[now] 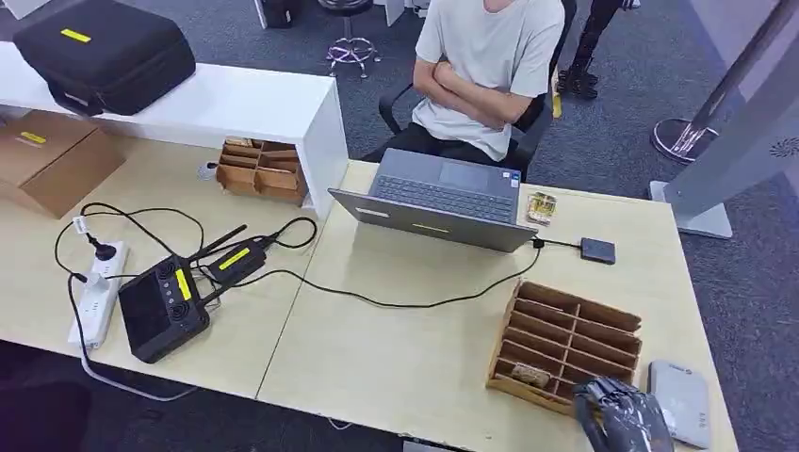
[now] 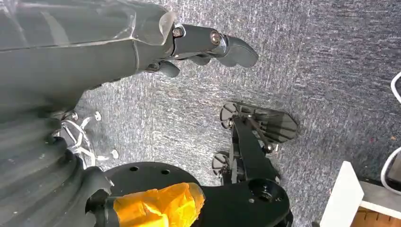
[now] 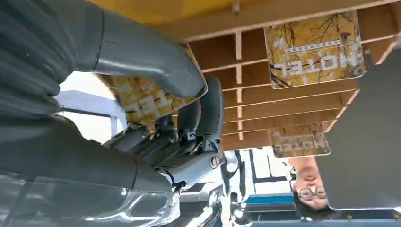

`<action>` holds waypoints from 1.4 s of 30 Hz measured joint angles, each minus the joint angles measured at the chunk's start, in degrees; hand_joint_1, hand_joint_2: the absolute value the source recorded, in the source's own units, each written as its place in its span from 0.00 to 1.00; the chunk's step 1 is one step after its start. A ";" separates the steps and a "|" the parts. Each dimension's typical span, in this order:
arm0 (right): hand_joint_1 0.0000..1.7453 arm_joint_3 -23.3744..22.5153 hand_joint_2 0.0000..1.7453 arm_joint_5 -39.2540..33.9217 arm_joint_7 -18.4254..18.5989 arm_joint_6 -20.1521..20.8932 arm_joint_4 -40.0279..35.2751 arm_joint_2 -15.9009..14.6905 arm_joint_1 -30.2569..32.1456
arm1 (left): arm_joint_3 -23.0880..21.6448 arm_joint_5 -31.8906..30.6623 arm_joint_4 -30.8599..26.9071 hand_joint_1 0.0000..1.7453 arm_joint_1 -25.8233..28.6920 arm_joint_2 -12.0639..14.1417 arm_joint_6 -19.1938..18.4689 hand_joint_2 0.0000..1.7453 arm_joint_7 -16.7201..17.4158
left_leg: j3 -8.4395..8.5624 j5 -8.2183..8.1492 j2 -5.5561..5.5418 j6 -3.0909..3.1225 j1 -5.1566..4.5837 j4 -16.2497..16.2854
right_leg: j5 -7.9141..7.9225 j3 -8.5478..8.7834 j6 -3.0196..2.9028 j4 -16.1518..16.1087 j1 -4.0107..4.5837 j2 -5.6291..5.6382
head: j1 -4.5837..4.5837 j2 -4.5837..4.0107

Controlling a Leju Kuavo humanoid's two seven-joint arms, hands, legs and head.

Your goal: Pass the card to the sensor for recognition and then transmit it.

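My right hand (image 1: pixel 622 414) is at the near right corner of the table, just in front of the wooden slotted rack (image 1: pixel 565 344). In the right wrist view my right hand (image 3: pixel 189 118) pinches a yellow hotel card (image 3: pixel 142 99) between thumb and fingers. A second card (image 3: pixel 314 49) lies in a rack slot (image 1: pixel 530 377). A small dark square sensor (image 1: pixel 597 250) lies past the rack, cabled to the laptop (image 1: pixel 443 198). My left hand (image 2: pixel 208 45) hangs over the carpet, holding nothing, fingers apart.
A grey flat device (image 1: pixel 680 400) lies right of my right hand. More cards (image 1: pixel 541 207) sit beside the laptop. A person (image 1: pixel 485 66) sits behind the table, arms folded. A controller (image 1: pixel 165 306), cables and a power strip (image 1: pixel 94 297) occupy the left table.
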 joint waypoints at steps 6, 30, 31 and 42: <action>1.00 0.00 1.00 -0.07 -0.07 0.00 -0.30 0.00 0.26 | -0.02 0.00 0.00 0.00 0.00 0.00 -0.07 1.00 -0.04 | 0.00 0.00 0.00 0.00 0.00 0.00 | 0.00 -0.01 0.00 0.00 0.00 0.00 | 0.02 0.00; 0.98 0.09 1.00 -2.07 -4.28 0.44 -3.62 0.00 0.32 | 0.00 -1.09 0.00 0.00 -0.02 0.00 1.49 1.00 -0.96 | -0.04 0.00 0.01 0.00 0.00 0.00 | -0.01 -0.01 -0.01 0.01 0.00 0.01 | 0.00 0.00; 0.98 0.07 1.00 -2.41 -4.94 0.88 -4.40 0.00 -0.07 | -0.02 -1.22 0.00 0.00 -0.03 0.00 1.49 1.00 -0.96 | -0.03 0.00 0.03 0.00 0.00 0.00 | -0.01 -0.02 -0.01 0.01 0.00 0.02 | 0.02 0.00; 0.98 -1.31 1.00 -2.99 -5.99 2.67 -8.33 0.00 -1.59 | -0.02 -1.42 0.00 0.00 -0.06 0.00 1.42 1.00 -0.96 | -0.04 -0.01 0.01 0.00 0.00 0.00 | -0.01 -0.01 -0.01 0.00 0.00 0.01 | 0.02 0.00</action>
